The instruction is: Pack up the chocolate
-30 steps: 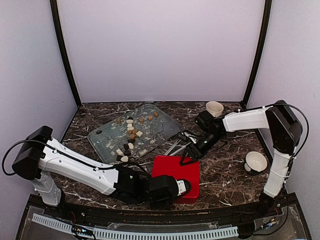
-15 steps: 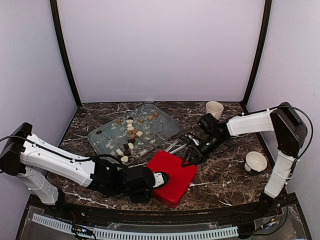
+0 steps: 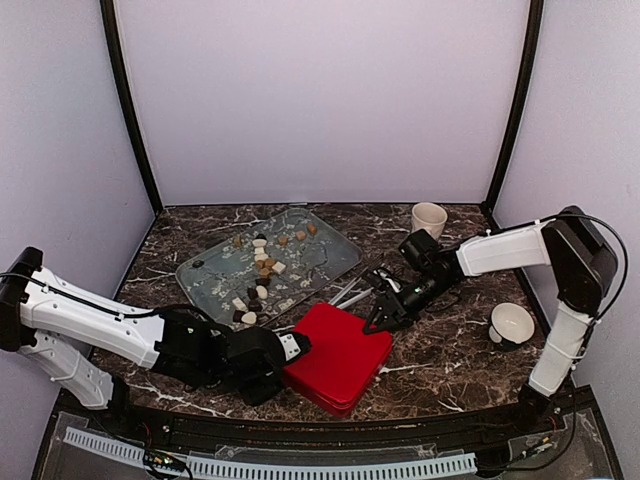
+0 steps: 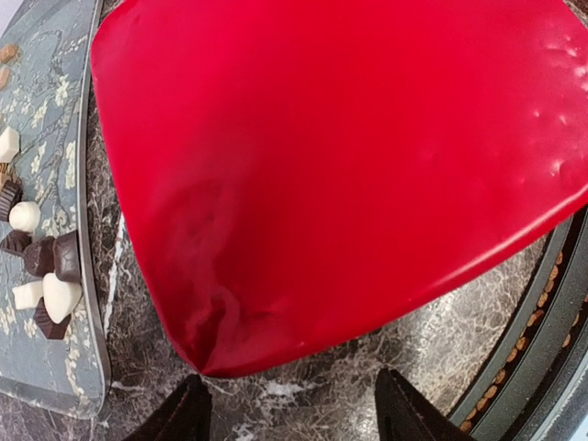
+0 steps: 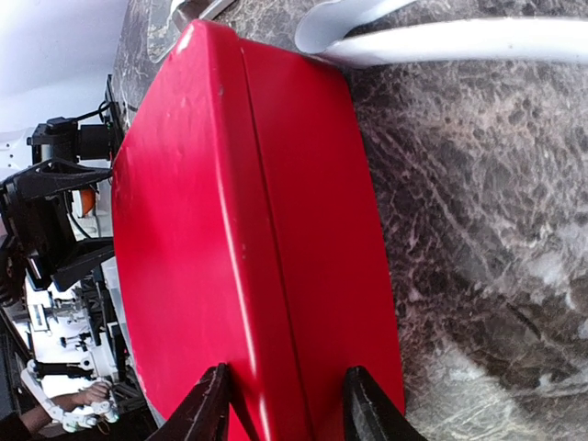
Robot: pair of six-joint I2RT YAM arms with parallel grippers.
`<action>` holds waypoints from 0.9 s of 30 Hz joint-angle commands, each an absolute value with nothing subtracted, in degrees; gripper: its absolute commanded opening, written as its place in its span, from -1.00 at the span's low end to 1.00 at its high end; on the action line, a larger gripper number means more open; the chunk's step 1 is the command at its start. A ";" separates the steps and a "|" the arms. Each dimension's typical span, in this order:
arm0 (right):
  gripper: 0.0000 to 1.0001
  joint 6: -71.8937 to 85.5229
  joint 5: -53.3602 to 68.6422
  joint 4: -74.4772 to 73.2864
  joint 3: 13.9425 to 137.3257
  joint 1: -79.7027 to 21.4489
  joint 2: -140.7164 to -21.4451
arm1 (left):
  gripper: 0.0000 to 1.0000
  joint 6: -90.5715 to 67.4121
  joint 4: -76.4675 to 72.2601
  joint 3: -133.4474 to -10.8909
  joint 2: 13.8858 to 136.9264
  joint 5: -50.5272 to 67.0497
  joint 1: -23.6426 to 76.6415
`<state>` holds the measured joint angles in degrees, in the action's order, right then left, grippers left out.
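Note:
The chocolate (image 3: 262, 270), several small dark, tan and cream lumps, lies scattered on a glass tray (image 3: 215, 275). A few lumps (image 4: 41, 276) show at the left of the left wrist view, on the tray (image 4: 46, 367). A shut red box (image 3: 335, 345) lies askew on the marble in front of the tray. My left gripper (image 3: 290, 345) is open and empty just off the box's left corner (image 4: 211, 358), with bare marble between its fingertips. My right gripper (image 3: 383, 312) straddles the box's far right edge (image 5: 285, 276) and is open around it.
A white moulded piece (image 5: 441, 37) (image 3: 350, 292) lies behind the box, under my right arm. A cream mug (image 3: 430, 217) stands at the back right. A second mug (image 3: 512, 323) sits at the right edge. The table's front rail (image 4: 542, 349) runs close in front of the box.
The red box has turned and slid left. My left gripper has drawn back left, off the top of the box to its corner. My right gripper has barely moved.

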<state>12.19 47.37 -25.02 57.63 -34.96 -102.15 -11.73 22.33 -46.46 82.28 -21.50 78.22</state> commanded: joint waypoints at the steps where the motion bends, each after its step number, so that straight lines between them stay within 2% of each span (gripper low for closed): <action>1: 0.03 13.12 45.32 -29.13 56.21 -35.38 -100.25 | 0.25 -13.79 23.99 -45.56 79.64 -19.59 77.99; 3: 0.13 13.39 44.92 -29.77 56.95 -35.38 -99.10 | 0.25 -14.04 23.99 -45.53 79.61 -19.20 78.24; 13: 0.23 13.57 40.82 -33.84 58.70 -35.17 -94.35 | 0.24 -16.25 23.73 -45.75 79.91 -20.45 83.78; 22: -0.25 13.49 40.71 -34.60 57.38 -35.20 -92.61 | 0.15 -9.46 15.11 -50.70 76.32 -13.20 87.99; 27: -0.34 14.17 40.36 -34.27 55.41 -35.25 -91.71 | 0.26 -10.34 17.29 -56.16 82.81 -13.07 88.31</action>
